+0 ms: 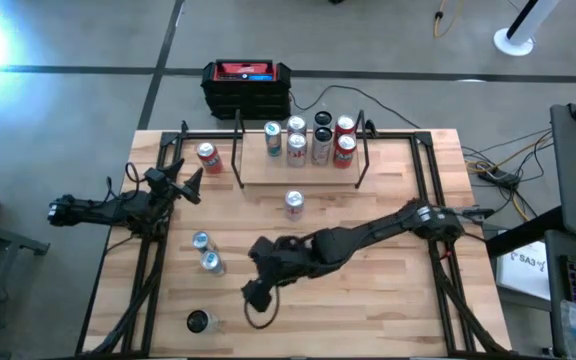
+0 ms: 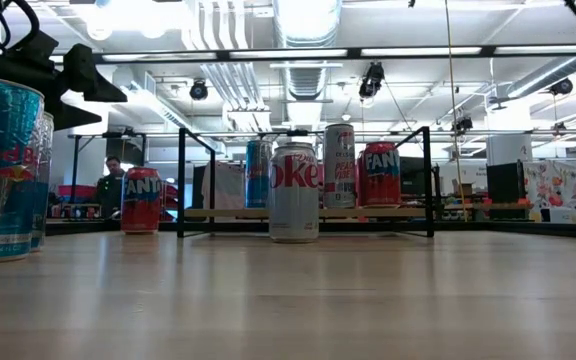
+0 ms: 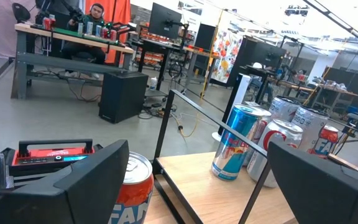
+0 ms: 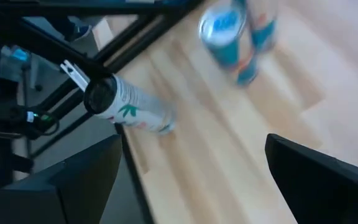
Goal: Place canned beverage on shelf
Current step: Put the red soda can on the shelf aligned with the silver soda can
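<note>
Both pairs of fingers, left point(image 1: 186, 180) and right point(image 1: 253, 295), are spread and empty. Seven cylindrical metal cans point(image 1: 296, 148) stand on the wood-board shelf point(image 1: 298, 175); five more sit on the wooden bench point(image 1: 368, 290).

In the low view, the nearer blue can point(image 2: 3, 170) at the left is cut by the picture's edge. The Diet Coke can point(image 2: 294, 191) hides part of the shelf point(image 2: 368, 213) behind it. In the right wrist view, the black-topped can point(image 4: 129, 104) and the blue-topped cans point(image 4: 232, 34) are blurred, labels unreadable.
</note>
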Robot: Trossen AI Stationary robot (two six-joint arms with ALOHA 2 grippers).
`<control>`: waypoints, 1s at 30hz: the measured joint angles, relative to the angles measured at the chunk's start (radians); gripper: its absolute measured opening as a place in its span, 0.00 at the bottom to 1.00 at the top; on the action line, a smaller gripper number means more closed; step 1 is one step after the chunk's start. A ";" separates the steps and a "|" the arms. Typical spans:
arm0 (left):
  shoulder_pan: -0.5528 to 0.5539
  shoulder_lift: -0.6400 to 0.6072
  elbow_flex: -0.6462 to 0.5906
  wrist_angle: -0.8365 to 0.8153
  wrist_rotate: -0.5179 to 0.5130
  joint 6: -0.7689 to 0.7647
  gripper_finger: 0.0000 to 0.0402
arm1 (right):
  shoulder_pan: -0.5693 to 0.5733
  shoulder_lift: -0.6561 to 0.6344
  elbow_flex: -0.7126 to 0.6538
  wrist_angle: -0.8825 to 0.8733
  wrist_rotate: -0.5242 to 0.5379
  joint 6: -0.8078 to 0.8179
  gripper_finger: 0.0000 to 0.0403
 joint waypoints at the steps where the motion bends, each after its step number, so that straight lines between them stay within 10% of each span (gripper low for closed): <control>1: 0.000 0.000 0.000 0.000 0.000 0.000 0.92 | -0.001 -0.031 -0.028 0.001 0.012 -0.031 0.94; 14: 0.000 0.000 0.000 0.000 0.000 0.000 0.92 | 0.005 -0.642 -0.857 0.248 0.105 -0.091 0.94; 30: 0.000 0.000 0.000 0.000 0.000 0.000 0.92 | -0.034 -1.241 -1.499 0.459 0.114 -0.188 0.94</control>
